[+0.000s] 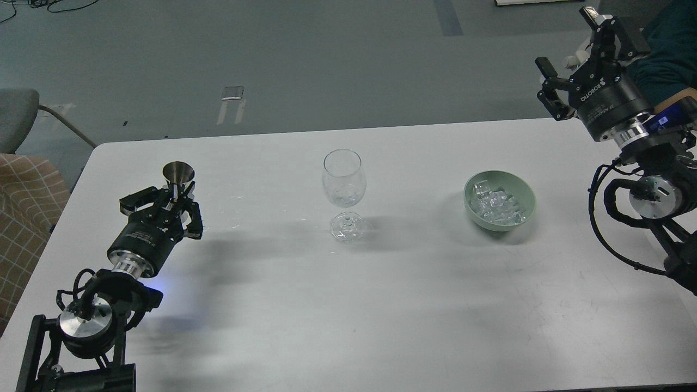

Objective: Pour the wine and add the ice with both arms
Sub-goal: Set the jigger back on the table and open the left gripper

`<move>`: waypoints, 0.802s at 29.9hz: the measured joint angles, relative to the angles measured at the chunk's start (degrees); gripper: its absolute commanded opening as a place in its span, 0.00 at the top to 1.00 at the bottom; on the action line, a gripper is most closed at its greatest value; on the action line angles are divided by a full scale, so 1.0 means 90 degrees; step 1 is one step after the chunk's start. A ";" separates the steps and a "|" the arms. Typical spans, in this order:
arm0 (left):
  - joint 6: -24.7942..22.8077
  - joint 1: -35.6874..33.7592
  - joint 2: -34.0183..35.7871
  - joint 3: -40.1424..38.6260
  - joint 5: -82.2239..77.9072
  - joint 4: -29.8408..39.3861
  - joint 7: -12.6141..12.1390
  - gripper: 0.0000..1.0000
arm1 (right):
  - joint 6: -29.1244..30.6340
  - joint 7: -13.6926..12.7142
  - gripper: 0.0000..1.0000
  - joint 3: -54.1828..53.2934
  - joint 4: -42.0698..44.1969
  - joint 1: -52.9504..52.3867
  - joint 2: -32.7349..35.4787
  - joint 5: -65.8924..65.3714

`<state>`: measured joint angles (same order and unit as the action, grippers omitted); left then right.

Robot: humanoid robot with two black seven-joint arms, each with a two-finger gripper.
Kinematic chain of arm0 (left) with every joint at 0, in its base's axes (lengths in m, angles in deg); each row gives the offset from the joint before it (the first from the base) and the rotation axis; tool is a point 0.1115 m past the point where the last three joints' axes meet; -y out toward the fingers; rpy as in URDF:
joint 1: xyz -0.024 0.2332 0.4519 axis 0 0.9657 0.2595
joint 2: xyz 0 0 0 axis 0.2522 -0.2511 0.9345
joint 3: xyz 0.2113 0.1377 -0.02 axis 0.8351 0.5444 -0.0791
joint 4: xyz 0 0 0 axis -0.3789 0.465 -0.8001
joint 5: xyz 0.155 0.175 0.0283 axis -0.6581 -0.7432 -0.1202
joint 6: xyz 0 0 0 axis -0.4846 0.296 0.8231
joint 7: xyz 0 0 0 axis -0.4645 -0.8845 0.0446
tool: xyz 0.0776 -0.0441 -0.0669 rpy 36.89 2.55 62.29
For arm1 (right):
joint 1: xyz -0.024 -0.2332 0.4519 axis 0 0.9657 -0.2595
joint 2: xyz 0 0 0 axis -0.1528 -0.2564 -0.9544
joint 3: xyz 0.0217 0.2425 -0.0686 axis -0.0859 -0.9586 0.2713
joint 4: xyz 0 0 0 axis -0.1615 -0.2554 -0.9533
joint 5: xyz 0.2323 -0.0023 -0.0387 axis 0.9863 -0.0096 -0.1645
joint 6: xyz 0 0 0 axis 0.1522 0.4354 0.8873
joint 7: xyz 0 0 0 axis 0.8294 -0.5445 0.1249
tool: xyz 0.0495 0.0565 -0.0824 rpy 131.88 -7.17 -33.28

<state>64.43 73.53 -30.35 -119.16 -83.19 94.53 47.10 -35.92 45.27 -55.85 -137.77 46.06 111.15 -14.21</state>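
Head view: at the left of the frame the left claw is clamped on a small metal cup; wine inside cannot be seen. The wine glass stands mid-tabletop. Ice lies in the green bowl, right of centre. The right claw, upper right, is spread apart, empty. Pouring appears done; the cup is being carried back to be set down.

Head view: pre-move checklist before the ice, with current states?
1. Clear stemmed wine glass upright at centre of white table: ok.
2. Small metal cone-shaped cup held in left gripper, upright: ok.
3. Liquid in the cup: cannot tell.
4. Clear ice cubes in pale green bowl: ok.
5. Right gripper raised off the table, jaws open, holding nothing: ok.
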 measured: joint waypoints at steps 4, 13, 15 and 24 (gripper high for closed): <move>-0.0068 0.0100 0.0000 0.0021 -0.0002 -0.0087 0.0050 0.71 | 0.0000 0.0000 0.00 0.0000 0.0000 0.0001 -0.0013 -0.0043; -0.0082 0.0117 0.0000 0.0031 -0.0002 -0.0298 0.0095 0.65 | -0.0071 -0.0006 0.00 0.0002 -0.0010 0.0057 -0.0032 -0.0136; -0.0082 0.0118 0.0000 0.0050 -0.0002 -0.0300 0.0106 0.62 | -0.0073 -0.0005 0.00 0.0002 -0.0010 0.0058 -0.0032 -0.0136; -0.0082 0.0118 0.0000 0.0095 -0.0011 -0.0363 0.0108 0.41 | -0.0074 -0.0005 0.00 -0.0004 -0.0010 0.0068 -0.0033 -0.0137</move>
<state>63.69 74.60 -30.35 -118.30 -83.29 91.27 48.07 -36.59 45.23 -55.89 -137.87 46.67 110.86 -15.44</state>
